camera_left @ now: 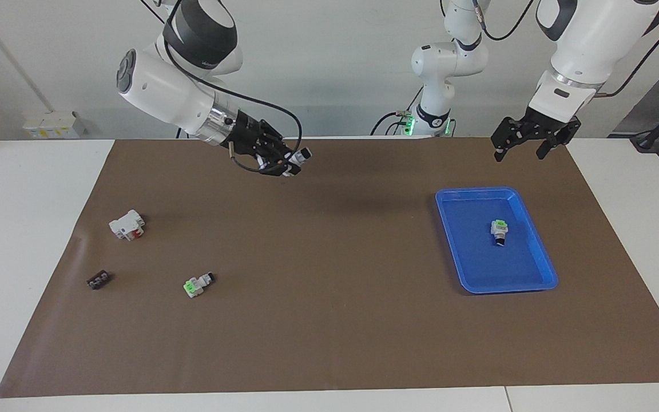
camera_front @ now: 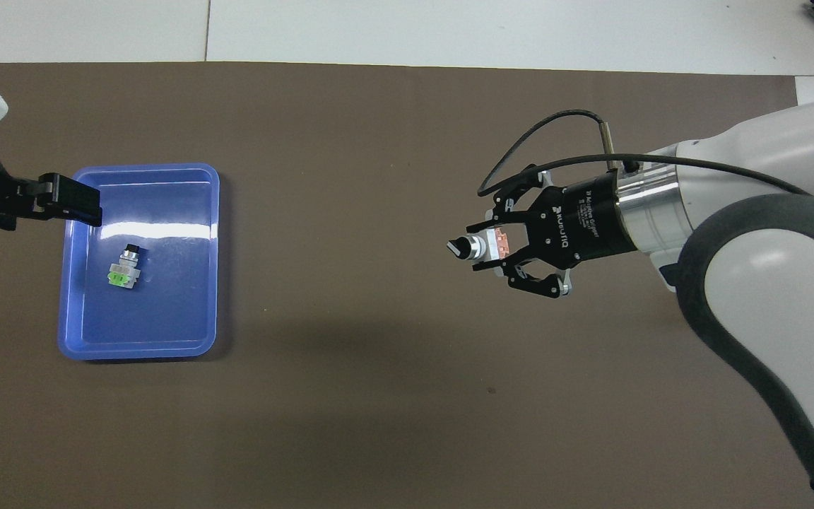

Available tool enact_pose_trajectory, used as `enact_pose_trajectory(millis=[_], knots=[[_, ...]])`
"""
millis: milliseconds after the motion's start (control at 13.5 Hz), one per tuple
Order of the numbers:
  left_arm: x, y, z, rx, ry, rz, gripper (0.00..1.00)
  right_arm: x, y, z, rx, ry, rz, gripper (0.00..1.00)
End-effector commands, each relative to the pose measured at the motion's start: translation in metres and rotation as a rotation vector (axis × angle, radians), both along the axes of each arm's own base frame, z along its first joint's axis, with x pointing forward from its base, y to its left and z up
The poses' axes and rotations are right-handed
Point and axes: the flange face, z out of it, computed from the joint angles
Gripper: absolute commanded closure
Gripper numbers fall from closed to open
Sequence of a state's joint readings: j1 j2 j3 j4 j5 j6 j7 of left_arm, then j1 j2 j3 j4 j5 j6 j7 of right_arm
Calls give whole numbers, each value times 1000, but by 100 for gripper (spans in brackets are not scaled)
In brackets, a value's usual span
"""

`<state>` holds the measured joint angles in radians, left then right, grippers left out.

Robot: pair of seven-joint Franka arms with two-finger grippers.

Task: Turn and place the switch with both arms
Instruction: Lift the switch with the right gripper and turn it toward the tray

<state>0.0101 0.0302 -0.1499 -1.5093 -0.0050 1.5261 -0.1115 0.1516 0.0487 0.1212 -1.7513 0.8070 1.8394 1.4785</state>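
Observation:
My right gripper (camera_left: 284, 163) is shut on the switch (camera_left: 298, 157) and holds it well above the brown mat, with the black tip pointing toward the left arm's end of the table. In the overhead view, the switch (camera_front: 492, 244) shows its orange end between the fingers of the right gripper (camera_front: 504, 249). My left gripper (camera_left: 521, 151) is open and empty. It hangs in the air over the mat by the blue tray's (camera_left: 538, 252) edge nearest the left arm's end of the table. It also shows in the overhead view (camera_front: 61, 201).
The blue tray (camera_front: 213, 212) holds a green-ended switch (camera_left: 499, 230). Toward the right arm's end, a second green-ended switch (camera_left: 198, 284), a white block with red (camera_left: 127, 225) and a small black piece (camera_left: 98, 280) lie on the mat.

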Motion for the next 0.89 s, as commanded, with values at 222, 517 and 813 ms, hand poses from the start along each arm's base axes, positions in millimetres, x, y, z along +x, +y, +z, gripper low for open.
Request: enact_pose_trajectory(millis=[222, 517, 813], knots=[[-15, -21, 2, -290, 68, 228, 8, -34, 114, 18, 25, -49, -36, 100], [-23, -24, 0, -484, 175, 440, 15, -46, 129, 13, -33, -9, -69, 100], [-32, -32, -6, -654, 231, 546, 29, -50, 140, 10, -75, 27, -130, 100]])
